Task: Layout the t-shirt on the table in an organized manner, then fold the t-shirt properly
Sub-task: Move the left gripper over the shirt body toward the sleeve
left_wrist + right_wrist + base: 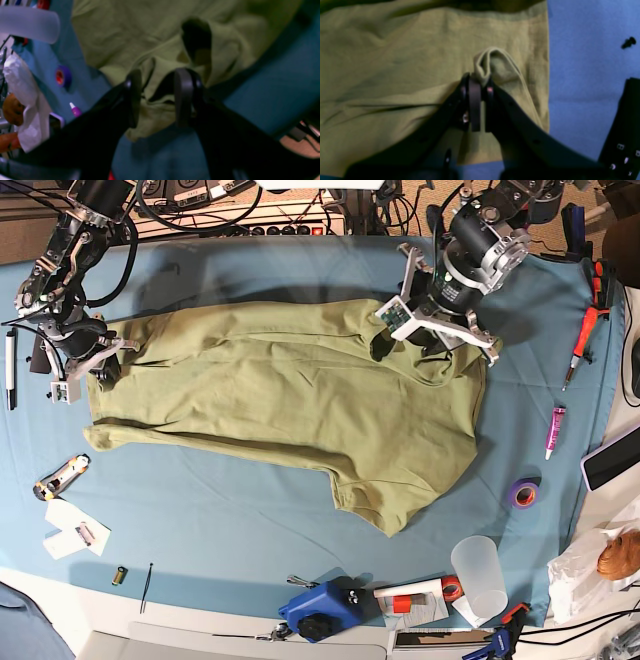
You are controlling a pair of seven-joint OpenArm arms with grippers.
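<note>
Lying spread but rumpled across the worktop (250,530), the t-shirt (290,400) looks light, soft and limp, best gripped at hems or corners; right hand (478,83) pinches a hem fold, left hand (157,97) stands released over its edge.

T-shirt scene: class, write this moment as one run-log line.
t-shirt: spread, rumpled | left gripper: open over fabric | right gripper: shut on t-shirt edge

The black two-fingered right gripper (480,86) pinches a small raised fold of the olive-green cotton t-shirt (395,75), jaws nearly together. Light blue table cloth (582,75) shows beside the shirt's straight edge, with a small black screw-like piece (628,43) lying apart
</note>
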